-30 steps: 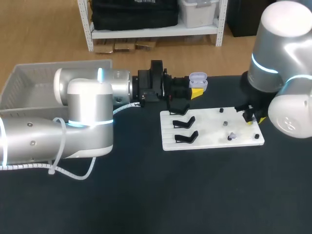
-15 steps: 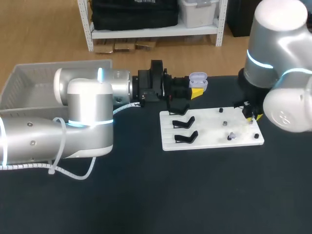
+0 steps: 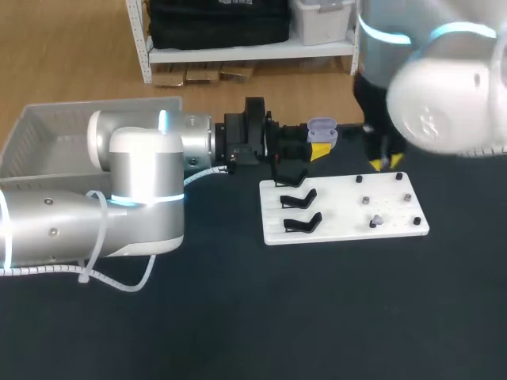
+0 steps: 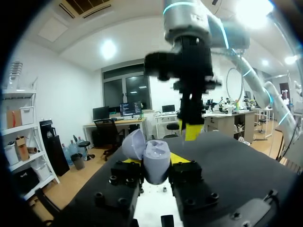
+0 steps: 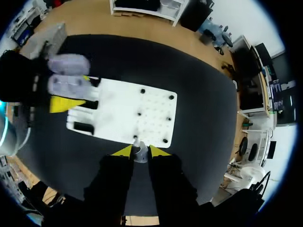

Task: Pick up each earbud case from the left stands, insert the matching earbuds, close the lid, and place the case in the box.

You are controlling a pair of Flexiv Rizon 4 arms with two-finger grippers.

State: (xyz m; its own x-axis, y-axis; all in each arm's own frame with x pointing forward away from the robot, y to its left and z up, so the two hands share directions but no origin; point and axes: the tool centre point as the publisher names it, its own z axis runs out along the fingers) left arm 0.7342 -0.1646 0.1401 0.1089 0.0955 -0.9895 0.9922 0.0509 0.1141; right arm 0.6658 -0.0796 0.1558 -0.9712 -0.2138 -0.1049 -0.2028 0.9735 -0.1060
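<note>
Though no case shows in the visible part of the box (image 3: 47, 134), I judge the task near its end, as the stands are empty. Beside the white board (image 3: 341, 231), the left gripper (image 4: 155, 161) is clamped on a lilac case (image 4: 152, 156), its lid open, held above the table's far edge. The right gripper (image 5: 140, 151) hangs by the board's far edge, fingers nearly together, pinching an earbud (image 5: 140, 155). A second earbud (image 3: 377, 222) lies on the board. Inserting both, closing the lid and boxing the case remain.
</note>
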